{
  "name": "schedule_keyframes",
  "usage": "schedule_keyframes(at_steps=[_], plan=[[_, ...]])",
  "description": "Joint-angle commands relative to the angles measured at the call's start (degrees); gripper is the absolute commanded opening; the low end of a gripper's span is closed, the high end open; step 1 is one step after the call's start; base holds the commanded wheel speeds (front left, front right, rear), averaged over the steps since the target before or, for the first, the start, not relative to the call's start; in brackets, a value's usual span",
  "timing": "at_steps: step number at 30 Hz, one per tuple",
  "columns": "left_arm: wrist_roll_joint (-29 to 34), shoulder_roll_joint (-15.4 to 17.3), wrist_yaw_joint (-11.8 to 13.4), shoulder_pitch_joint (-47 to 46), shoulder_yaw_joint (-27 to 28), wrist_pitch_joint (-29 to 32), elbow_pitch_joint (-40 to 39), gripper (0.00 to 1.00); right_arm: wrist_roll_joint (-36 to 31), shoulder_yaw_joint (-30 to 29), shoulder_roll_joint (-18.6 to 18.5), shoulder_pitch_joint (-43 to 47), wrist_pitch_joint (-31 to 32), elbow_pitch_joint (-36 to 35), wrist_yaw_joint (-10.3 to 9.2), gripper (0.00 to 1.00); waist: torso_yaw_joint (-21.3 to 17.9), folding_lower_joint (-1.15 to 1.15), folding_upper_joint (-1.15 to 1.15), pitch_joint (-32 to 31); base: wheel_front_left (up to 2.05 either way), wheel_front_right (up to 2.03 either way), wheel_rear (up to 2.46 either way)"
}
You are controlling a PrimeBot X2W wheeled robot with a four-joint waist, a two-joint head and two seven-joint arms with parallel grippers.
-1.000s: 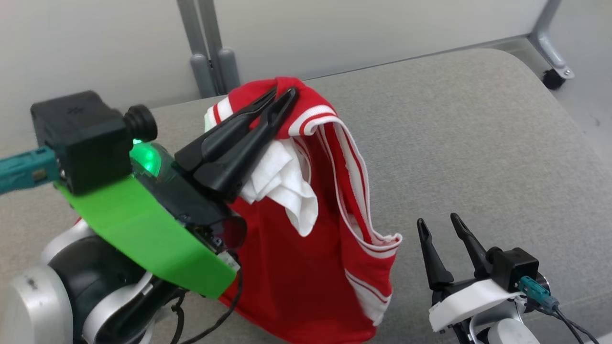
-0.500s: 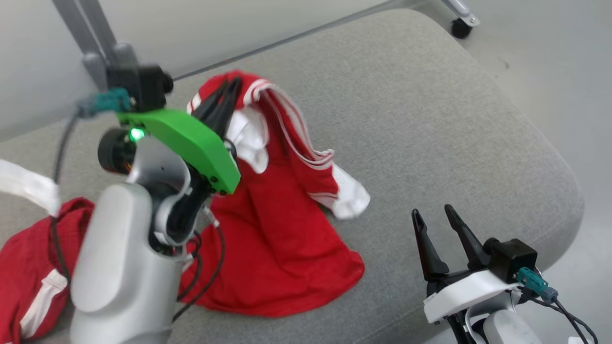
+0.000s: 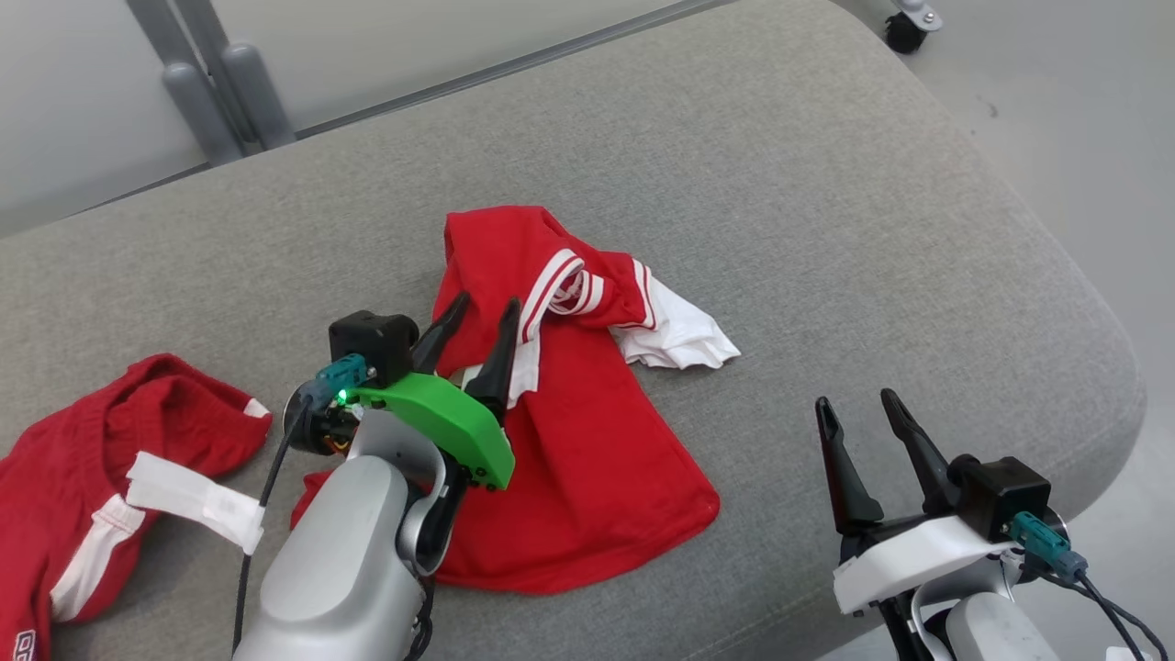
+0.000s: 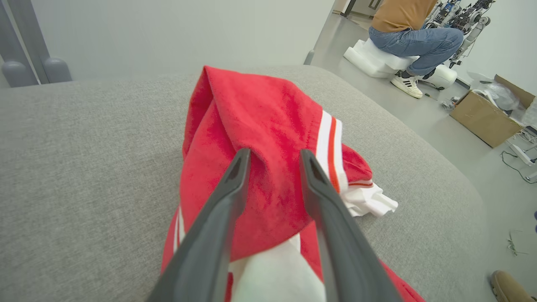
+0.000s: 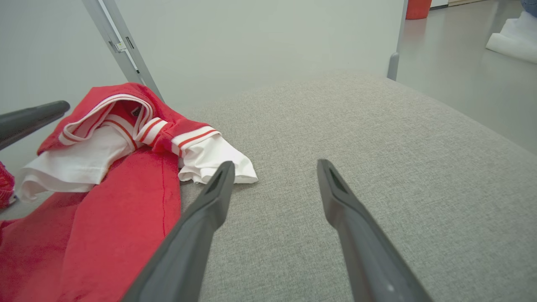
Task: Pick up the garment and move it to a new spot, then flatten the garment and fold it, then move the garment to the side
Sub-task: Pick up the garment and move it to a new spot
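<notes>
The garment [image 3: 587, 431] is a red shirt with white trim and striped cuffs, lying crumpled on the grey cushion [image 3: 826, 229]. My left gripper [image 3: 483, 303] hovers low over its left part, open, its fingers straddling a raised red fold [image 4: 260, 109]. In the left wrist view the left gripper [image 4: 275, 153] shows its jaws apart with the fold between them. My right gripper [image 3: 856, 401] stands open near the cushion's front right, with nothing between its fingers. In the right wrist view the right gripper [image 5: 275, 163] points at bare cushion beside the garment [image 5: 105, 201].
A second red garment [image 3: 83, 459] with white bands lies at the cushion's left edge. Grey metal posts [image 3: 211, 83] rise behind the cushion. A person [image 4: 411, 29] sits on white foam far off, near a cardboard box [image 4: 486, 113]. A shoe [image 4: 512, 287] is beside the cushion.
My left gripper came down from holding the garment up and opened; the garment now lies heaped on the cushion. The head camera has shifted too. The right gripper stays open.
</notes>
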Motion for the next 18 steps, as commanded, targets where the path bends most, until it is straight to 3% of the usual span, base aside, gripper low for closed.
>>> schedule_keyframes(at_steps=[1, 4, 10, 15, 18], plan=[[2.3, 0.1, 0.0, -0.7, -1.0, -3.3, -0.9, 1.0, -0.6, -0.1, -0.1, 0.7, -0.2, -0.2, -0.04, 1.0, 3.4, 0.0, 0.0, -2.1, 0.0, 0.0, 0.0], [3.2, 0.2, -0.1, 1.7, -2.6, -8.4, -4.2, 1.0, -1.5, -0.9, -0.1, 1.3, -0.2, -0.5, -0.05, 1.0, 5.6, 0.0, 0.0, -3.6, 0.0, 0.0, 0.0], [7.4, 0.8, 2.4, 8.6, -3.1, -10.7, -13.4, 1.0, -3.9, -2.2, -0.1, 2.6, -0.2, -1.7, -0.05, 1.0, 10.3, 0.0, 0.0, -5.5, 0.0, 0.0, 0.0], [10.7, 5.0, 6.0, 11.6, -0.5, -10.6, -12.4, 1.0, -5.4, -2.1, -0.1, 2.6, -0.2, -2.2, -0.05, 1.0, 12.7, 0.0, 0.0, -5.2, 0.0, 0.0, 0.0], [12.0, 9.1, 8.2, 9.5, 0.9, -6.1, -8.8, 1.0, -5.5, -1.9, -0.1, 1.9, -0.2, -2.3, -0.05, 1.0, 13.1, 0.0, 0.0, -4.5, 0.0, 0.0, 0.0]])
